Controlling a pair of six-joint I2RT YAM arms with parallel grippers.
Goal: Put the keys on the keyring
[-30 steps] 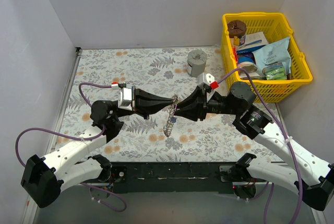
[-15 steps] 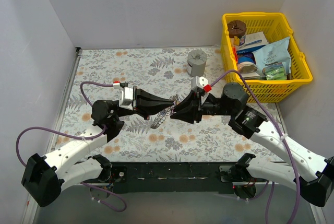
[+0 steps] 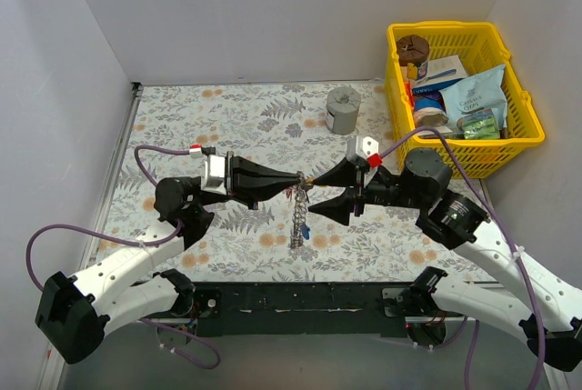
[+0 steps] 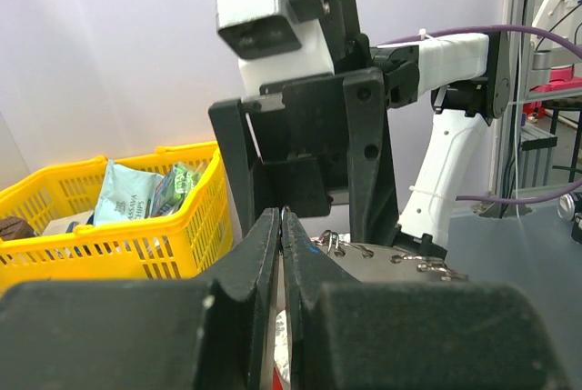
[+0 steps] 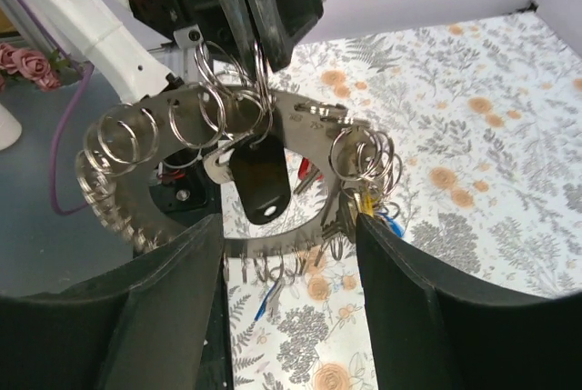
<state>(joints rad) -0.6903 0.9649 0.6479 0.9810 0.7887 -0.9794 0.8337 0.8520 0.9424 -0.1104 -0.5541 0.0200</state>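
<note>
The keyring [image 3: 297,213] is a large silver ring hung with small rings and keys. It hangs edge-on above the floral table. My left gripper [image 3: 300,180] is shut on its top rim; in the left wrist view the fingertips [image 4: 279,217] pinch the thin edge. My right gripper [image 3: 312,194] is open just right of the ring. In the right wrist view the keyring [image 5: 173,217] fills the gap between my right fingers [image 5: 164,308] without touching them. The ring carries red-headed keys [image 5: 305,170], a blue-headed key [image 5: 391,223], a brass key [image 5: 366,199] and a black tag [image 5: 257,176].
A grey cylindrical cup [image 3: 344,109] stands at the back of the table. A yellow basket [image 3: 397,90] full of packets sits at the back right, also seen in the left wrist view [image 4: 109,245]. White walls close in the left, back and right.
The right gripper has opened. The keyring, tilted low to the left half a second ago, now hangs straight down from the left gripper.
</note>
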